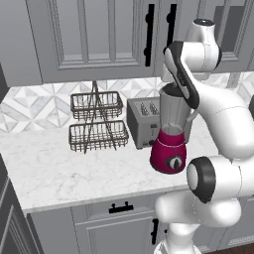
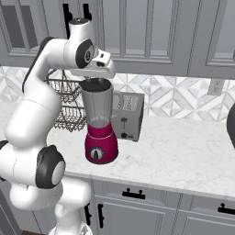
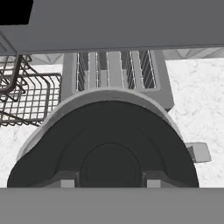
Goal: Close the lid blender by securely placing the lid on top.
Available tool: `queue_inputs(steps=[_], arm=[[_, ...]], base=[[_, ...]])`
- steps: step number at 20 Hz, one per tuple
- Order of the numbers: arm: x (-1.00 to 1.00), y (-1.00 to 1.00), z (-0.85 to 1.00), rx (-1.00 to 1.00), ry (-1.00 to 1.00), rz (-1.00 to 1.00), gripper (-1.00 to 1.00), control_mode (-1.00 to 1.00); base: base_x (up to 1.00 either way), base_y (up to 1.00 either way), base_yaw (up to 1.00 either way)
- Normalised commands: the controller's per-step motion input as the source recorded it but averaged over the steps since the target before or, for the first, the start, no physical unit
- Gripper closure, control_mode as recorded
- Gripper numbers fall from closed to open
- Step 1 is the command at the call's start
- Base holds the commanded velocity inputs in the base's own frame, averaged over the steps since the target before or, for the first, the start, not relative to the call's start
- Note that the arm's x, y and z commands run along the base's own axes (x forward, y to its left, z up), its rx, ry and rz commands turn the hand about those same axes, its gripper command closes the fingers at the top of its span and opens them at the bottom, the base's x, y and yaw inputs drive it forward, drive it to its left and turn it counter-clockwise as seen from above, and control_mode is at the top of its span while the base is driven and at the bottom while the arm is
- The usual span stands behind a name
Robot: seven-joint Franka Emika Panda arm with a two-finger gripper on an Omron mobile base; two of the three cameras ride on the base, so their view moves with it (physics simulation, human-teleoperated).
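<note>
One blender (image 2: 100, 133), one lid (image 3: 107, 148) (on its jar), one toaster (image 2: 129, 115)

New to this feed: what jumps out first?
The magenta-based blender at the counter's front edge, with the white arm bent right over it. The gripper sits at the jar's rim where the dark lid lies; whether the fingers grip it is hidden. Behind stand a silver toaster and a two-tier wire basket.

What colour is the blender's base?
Magenta, with a round dark dial; the blender shows it best in the right base view.
</note>
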Motion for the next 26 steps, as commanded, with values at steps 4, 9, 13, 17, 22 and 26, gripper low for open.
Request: queue_inputs(steps=[4, 9, 13, 17, 22, 26], arm=[[0.17, 0.00, -0.01, 0.00, -0.10, 0.00, 1.00, -1.00], [0.14, 0.00, -0.01, 0.00, -0.10, 0.00, 1.00, -1.00], [0.04, 0.00, -0.03, 0.00, -0.06, 0.00, 1.00, -1.00], [0.00, 0.00, -0.16, 0.00, -0.01, 0.00, 1.00, -1.00], [0.00, 0.00, -0.29, 0.00, 0.00, 0.00, 1.00, -1.00], [0.00, 0.00, -0.53, 0.00, 0.00, 0.00, 1.00, -1.00]], base=[[0.00, 0.00, 0.00], [0.00, 0.00, 0.00], [0.00, 0.00, 0.00], [0.00, 0.00, 0.00], [0.00, 0.00, 0.00], [0.00, 0.00, 0.00]])
